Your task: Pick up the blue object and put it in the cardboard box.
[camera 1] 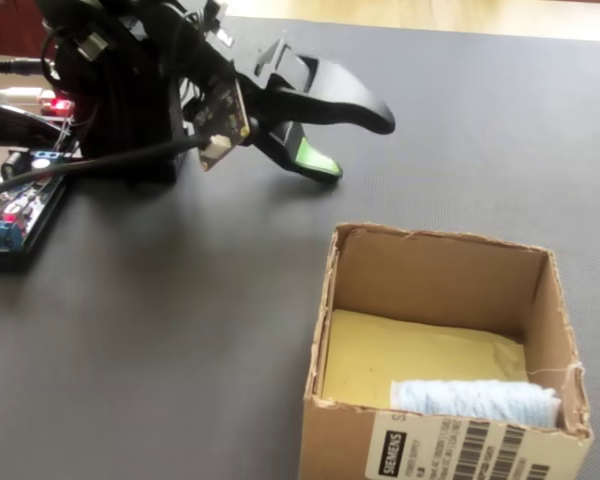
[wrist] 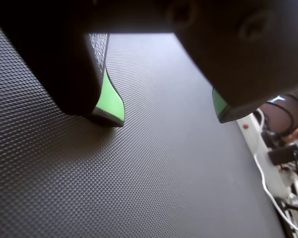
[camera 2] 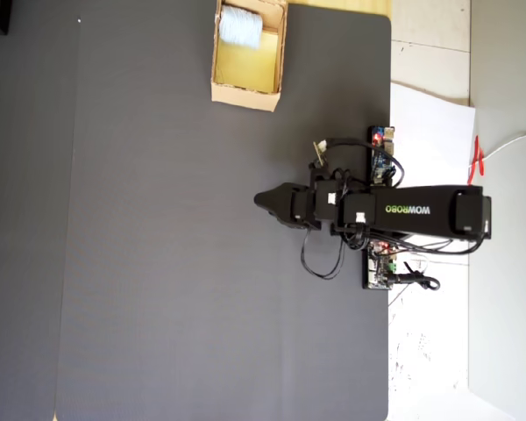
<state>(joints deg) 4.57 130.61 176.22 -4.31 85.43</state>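
A dark, finely textured mat (camera 2: pixel 175 263) covers the surface. The cardboard box (camera 2: pixel 245 92) sits on it near one edge, well apart from the arm's base (camera 1: pixel 130 150).

From above, the cardboard box (camera 2: pixel 248 94) sat at the top edge of the dark counter (camera 2: pixel 175 263), with the blue object (camera 2: pixel 241 26) lying inside at its far end. The arm (camera 2: pixel 394 213) reached leftward, its claw (camera 2: pixel 261 201) well apart from the box.
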